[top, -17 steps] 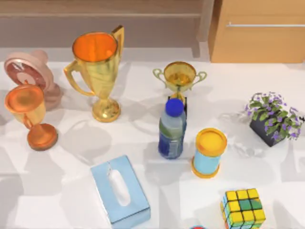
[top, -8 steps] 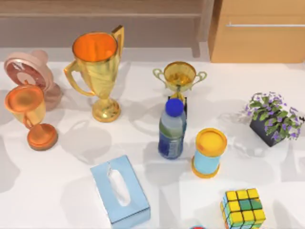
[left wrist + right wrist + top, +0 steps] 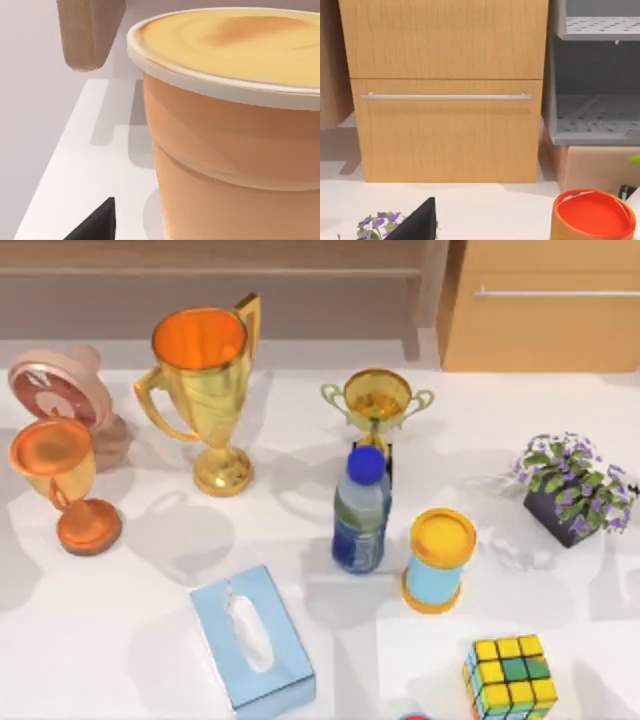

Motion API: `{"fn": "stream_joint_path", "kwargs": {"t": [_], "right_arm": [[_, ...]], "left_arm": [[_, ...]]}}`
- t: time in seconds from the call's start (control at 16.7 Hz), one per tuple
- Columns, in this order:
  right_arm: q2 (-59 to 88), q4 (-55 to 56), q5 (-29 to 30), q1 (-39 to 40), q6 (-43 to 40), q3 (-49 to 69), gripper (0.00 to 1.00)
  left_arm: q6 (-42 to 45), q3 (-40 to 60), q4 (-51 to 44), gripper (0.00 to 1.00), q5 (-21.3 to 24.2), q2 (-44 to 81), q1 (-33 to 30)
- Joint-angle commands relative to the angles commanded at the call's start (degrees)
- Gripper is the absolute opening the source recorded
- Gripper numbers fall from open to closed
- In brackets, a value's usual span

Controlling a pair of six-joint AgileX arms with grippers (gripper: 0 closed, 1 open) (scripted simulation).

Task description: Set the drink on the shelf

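The water bottle stands upright with a small gold trophy between it and the shelf; jaw state cannot be told.

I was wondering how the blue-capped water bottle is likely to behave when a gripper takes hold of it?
The bottle stands tall on a narrow base, so a high nudge would probably tip it, perhaps toward the blue can beside it. Its round, smooth-looking clear body may slip or roll once down. It appears partly filled, so likely moderately heavy, with thin walls that may give.
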Motion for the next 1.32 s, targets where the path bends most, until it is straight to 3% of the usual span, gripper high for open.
{"fn": "stream_joint_path", "kwargs": {"t": [0.3,0.6,1.32], "right_arm": [[0.0,0.0,0.0,0.0,0.0,0.0,1.0],[0.0,0.0,0.0,0.0,0.0,0.0,1.0],[0.0,0.0,0.0,0.0,0.0,0.0,1.0]], "left_arm": [[-0.95,8.79,-3.32,1.0,-5.41,4.83,-5.55],[-1.09,10.1,-3.86,1.0,-6.26,5.53,-6.41],[-1.09,10.1,-3.86,0.1,-6.26,5.53,-6.41]]}}
